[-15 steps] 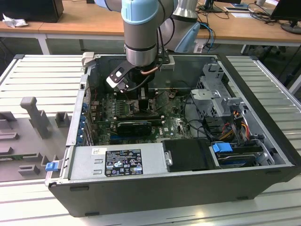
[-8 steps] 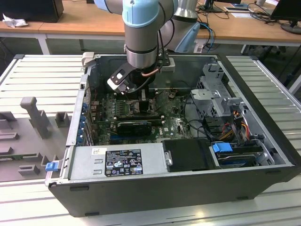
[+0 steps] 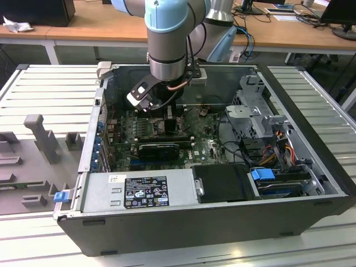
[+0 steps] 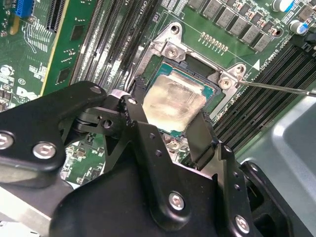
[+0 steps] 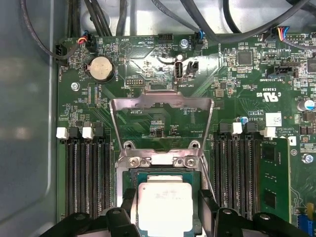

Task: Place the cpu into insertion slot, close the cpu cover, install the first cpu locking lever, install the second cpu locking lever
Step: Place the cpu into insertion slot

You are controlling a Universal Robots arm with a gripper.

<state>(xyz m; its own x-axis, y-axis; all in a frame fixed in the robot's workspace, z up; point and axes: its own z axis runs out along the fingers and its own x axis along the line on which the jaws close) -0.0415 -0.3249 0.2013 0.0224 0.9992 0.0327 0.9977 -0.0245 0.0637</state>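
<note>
The open case (image 3: 167, 222) holds the arm (image 3: 167, 33) reaching straight down over the board (image 5: 148, 64), with cables and memory slots crowding the work. In the first wrist view the cover (image 5: 162, 101) is swung open, hinged back off the slot (image 5: 160, 160), so nothing holds the chip down yet. The gripper (image 4: 167, 121) straddles the slot and is open around the cpu (image 5: 165, 205), not gripping it. The cpu lies in the slot or just over it; I cannot tell whether it is fully seated. That is the main risk: if it sits slightly tilted or off its corners, pressing down could bend the socket contacts. A finger dragging on an edge could also lift or skew the chip. The thin lever (image 4: 276, 87) runs just beside the slot and could snag a finger passing close.
</note>
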